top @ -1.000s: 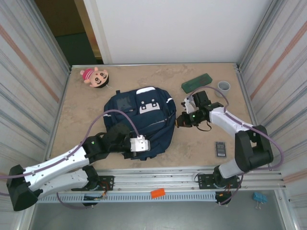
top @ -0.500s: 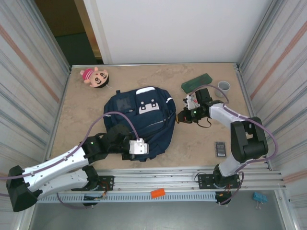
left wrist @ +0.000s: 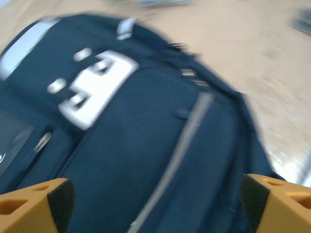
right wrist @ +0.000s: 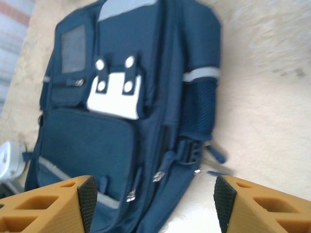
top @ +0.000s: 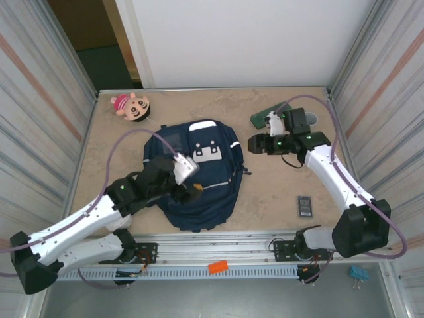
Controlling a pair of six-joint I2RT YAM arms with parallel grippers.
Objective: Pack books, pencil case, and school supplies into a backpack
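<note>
Two robot arms are working over a sandy table [top: 119, 142], seen from above. The navy backpack [top: 218, 199] is lying flat at the centre, front face up. Its zips are looking closed, though I cannot be sure of the main mouth.

The left gripper [top: 197, 189] is hanging just above the backpack's front pocket, jaws spread wide and gripping nothing. The right gripper [top: 254, 144] is hovering just beside the backpack's edge at 3 o'clock, jaws likewise parted and empty.

The green pencil case [top: 265, 117] is lying at 2 o'clock, partly under the right arm, with a grey cup [top: 311, 120] just beyond it. The dark calculator [top: 305, 205] is sitting at 4 o'clock, near the front edge. A pink doll [top: 132, 106] is resting at 11 o'clock.

I am judging these to be the risks. The backpack is soft, so a one-sided tug on a zip may be dragging or folding it rather than opening it. The right arm is reaching close over the pencil case and cup, so a careless swing could be knocking either away. A low sweep near the calculator could be pushing it off the table.
</note>
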